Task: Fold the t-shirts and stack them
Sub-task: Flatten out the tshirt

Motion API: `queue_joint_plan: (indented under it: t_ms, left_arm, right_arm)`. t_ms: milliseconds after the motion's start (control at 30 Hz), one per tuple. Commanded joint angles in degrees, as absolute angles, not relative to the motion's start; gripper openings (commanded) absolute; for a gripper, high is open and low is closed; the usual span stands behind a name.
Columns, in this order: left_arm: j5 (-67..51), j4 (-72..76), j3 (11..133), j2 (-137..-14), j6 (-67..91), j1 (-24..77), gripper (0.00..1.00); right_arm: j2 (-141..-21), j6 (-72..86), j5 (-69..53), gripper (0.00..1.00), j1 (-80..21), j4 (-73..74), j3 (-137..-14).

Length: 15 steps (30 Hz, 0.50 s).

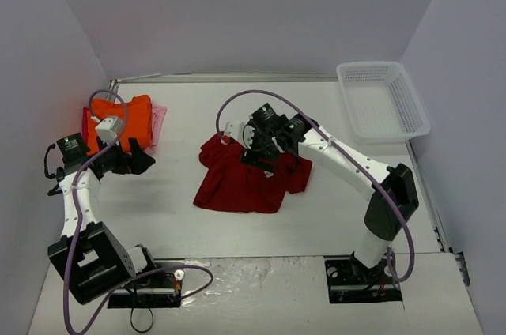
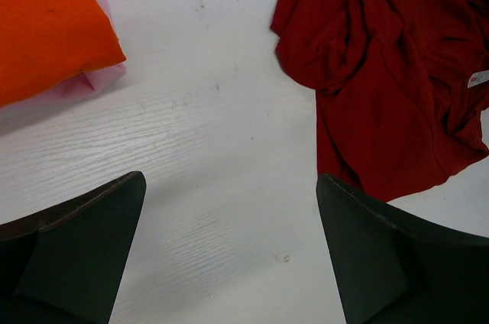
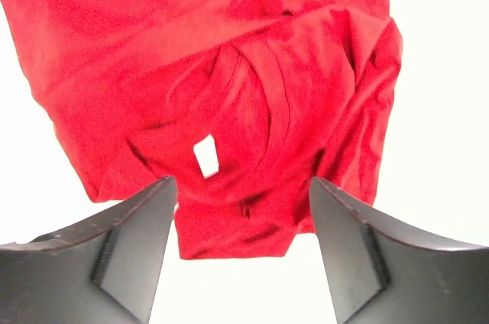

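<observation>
Because the right gripper (image 3: pixel 242 186) hovers spread over the crumpled large dark red cloth t-shirt (image 1: pixel 241 185) mid-table, closing there could pinch several bunched layers together. The left gripper (image 2: pixel 231 183) hangs spread and empty. Farther left, the folded bright orange cloth t-shirt (image 1: pixel 130 122) lies on the pale pink cloth t-shirt (image 1: pixel 159 123).

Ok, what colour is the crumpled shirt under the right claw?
Dark red. The shirt shows best in the right wrist view.

Bright even lighting, soft faint shadows, right wrist view overexposed to white, slightly soft
</observation>
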<state>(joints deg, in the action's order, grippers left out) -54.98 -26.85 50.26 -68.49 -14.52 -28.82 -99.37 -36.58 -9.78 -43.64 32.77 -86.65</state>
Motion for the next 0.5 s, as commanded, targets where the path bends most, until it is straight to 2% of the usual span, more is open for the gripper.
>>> queue_joint_plan:
  t_ms: [0, 200, 467]
  left_arm:
    - [-55.81, -27.16, 53.44, -67.94, -15.82, -28.48, 0.94]
    - [-55.55, -27.42, 53.61, -67.68, -15.64, -28.48, 0.94]
    - [-55.11, -27.77, 53.70, -67.68, -15.64, -28.48, 0.94]
  right_arm:
    - [-97.30, -39.55, -4.92, 0.65, -44.21, 37.17, -82.62]
    - [-96.85, -39.55, -5.71, 0.51, -45.00, 39.81, -79.37]
    - [-99.84, -38.67, -8.43, 0.45, -45.61, 40.08, -76.55]
